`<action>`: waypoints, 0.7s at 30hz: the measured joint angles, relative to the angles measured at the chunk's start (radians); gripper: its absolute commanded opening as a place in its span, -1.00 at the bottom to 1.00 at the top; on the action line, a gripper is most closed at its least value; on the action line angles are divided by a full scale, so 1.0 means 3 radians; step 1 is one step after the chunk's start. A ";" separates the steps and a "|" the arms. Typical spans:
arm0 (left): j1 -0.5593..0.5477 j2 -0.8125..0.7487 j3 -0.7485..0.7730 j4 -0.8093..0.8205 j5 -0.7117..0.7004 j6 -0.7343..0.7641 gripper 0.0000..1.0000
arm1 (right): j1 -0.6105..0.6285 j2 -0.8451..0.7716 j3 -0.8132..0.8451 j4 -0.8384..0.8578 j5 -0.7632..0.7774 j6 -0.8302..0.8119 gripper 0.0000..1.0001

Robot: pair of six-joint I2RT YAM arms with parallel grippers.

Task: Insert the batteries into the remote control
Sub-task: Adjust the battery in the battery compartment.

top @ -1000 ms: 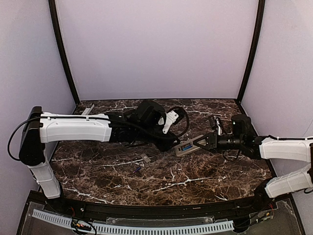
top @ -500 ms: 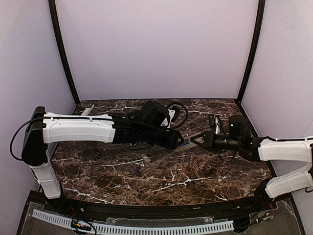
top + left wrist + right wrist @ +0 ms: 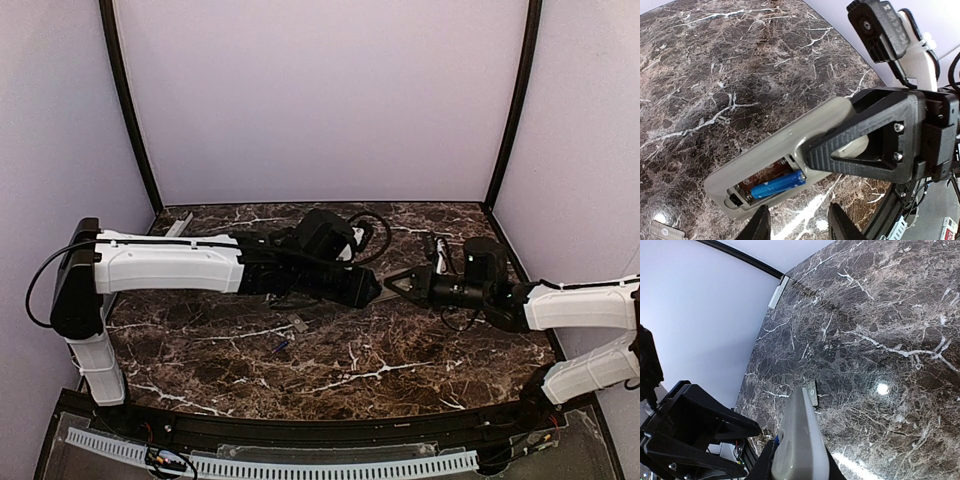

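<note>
The remote control [image 3: 790,135] hangs back side up above the table, and my right gripper [image 3: 795,465] is shut on its end, one black finger [image 3: 860,145] lying across its back. Its battery compartment is uncovered and one blue battery [image 3: 777,184] lies in the near slot; the slot beside it shows bare brown board. My left gripper [image 3: 801,225] hovers just below the compartment, open with nothing between its fingers. In the top view the left gripper [image 3: 368,290] and the right gripper [image 3: 395,283] meet tip to tip and hide the remote. Another blue battery [image 3: 281,346] lies loose on the marble.
A small grey cover piece [image 3: 298,322] lies on the marble near the loose battery, and shows past the remote's tip as the cover piece [image 3: 811,392]. A narrow pale bar [image 3: 178,224] rests at the back left corner. Cables loop behind the left wrist.
My left arm has reached right until its gripper meets the remote and covers it from above. The right gripper has shifted a little left with the remote still held.
</note>
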 measured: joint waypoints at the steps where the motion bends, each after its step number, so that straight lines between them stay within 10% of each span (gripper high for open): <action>1: 0.0000 0.0017 0.0001 -0.0013 -0.0006 -0.0004 -0.21 | 0.0013 0.0000 0.0000 0.0008 0.0009 0.0001 -1.00; 21: 0.0000 0.0084 0.0001 -0.0055 -0.0100 -0.0153 -0.27 | 0.0153 0.0047 -0.0037 0.0067 0.0111 0.0052 -1.00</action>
